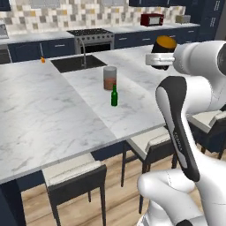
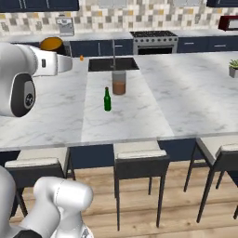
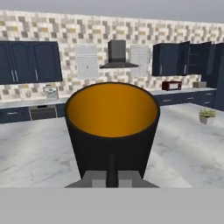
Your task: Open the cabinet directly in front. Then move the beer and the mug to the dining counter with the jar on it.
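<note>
We see flat, even, bright rendered light with no glare, only soft shadows under the dining counter (image 2: pixel 56 121), and coarse, slightly blurred edges on far things.

A kitchen with blue cupboards and a tiled wall

The back wall (image 3: pixel 65 33) has little tiles in white, tan and grey. A stove (image 1: pixel 93 39) stands under it. The floor (image 2: pixel 139 204) is wood, and dark stools (image 2: pixel 138 163) with pale seats stand there.
</note>
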You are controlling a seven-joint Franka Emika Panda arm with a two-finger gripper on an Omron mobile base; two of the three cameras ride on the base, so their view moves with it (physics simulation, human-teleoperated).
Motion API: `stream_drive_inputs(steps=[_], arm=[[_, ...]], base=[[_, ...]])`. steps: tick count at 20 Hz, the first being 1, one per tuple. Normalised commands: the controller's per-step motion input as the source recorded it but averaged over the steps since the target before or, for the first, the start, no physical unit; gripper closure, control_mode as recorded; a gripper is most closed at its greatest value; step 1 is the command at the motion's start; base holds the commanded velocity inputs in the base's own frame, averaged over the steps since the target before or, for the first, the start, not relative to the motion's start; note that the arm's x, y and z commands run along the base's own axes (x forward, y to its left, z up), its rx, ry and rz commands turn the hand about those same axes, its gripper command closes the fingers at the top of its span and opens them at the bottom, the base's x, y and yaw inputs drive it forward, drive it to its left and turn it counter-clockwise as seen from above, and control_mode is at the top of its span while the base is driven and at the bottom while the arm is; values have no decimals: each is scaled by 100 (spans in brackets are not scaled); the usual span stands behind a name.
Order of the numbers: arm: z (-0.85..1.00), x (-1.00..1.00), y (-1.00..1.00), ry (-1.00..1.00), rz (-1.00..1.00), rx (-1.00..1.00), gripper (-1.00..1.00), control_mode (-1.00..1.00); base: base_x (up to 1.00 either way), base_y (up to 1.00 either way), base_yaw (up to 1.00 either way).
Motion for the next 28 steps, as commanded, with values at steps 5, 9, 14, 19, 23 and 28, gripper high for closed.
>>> stream_drive_inputs(steps=[5, 9, 14, 19, 23, 28], arm=[[0, 0, 0, 0, 0, 0, 100, 100], [0, 0, 0, 0, 0, 0, 100, 100], [0, 0, 0, 0, 0, 0, 100, 100], [0, 0, 0, 0, 0, 0, 100, 100], [0, 0, 0, 0, 0, 0, 100, 100], [0, 0, 0, 0, 0, 0, 100, 100]], base=[[0, 3, 0], [2, 0, 0], [4, -66, 1], [14, -97, 4], [12, -97, 6], [27, -50, 9]])
